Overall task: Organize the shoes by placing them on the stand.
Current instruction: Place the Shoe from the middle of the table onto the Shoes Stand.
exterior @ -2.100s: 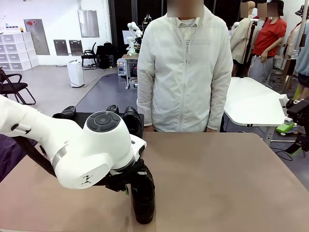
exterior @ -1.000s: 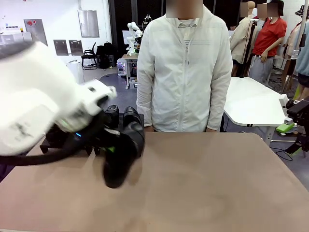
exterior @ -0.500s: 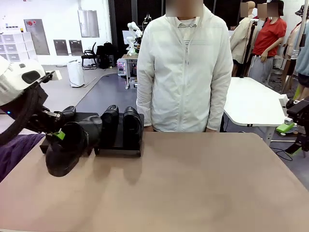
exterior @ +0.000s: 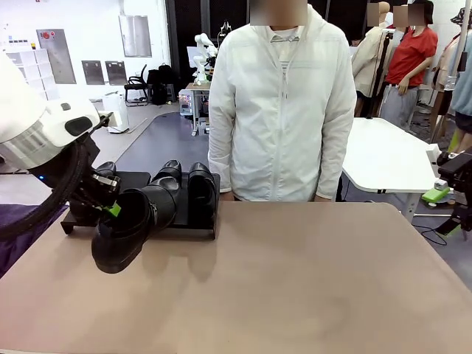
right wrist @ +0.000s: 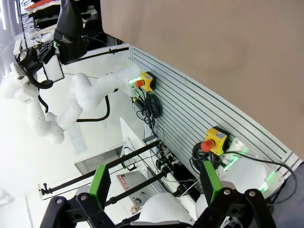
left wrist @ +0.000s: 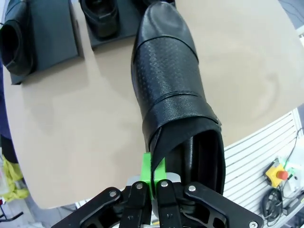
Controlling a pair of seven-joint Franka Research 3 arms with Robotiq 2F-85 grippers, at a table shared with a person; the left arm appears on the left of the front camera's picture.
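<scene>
Glossy round-toed shoe (exterior: 127, 228) — perforated vamp — pinched in left gripper (left wrist: 153, 179)

One glossy black slip-on shoe (exterior: 131, 225) is hanging above the worktop at about nine o'clock, tilted toe-down — its heel collar is sitting pinched in the left gripper (left wrist: 153, 176), and its vamp is showing a perforated band. Two matching shoes (exterior: 184, 188) are standing side by side on the low matte-black stand (exterior: 193, 227) toward eleven o'clock, toes pointing at the far edge. A fourth shoe (left wrist: 16, 40) is lying on the stand's other section.
</scene>
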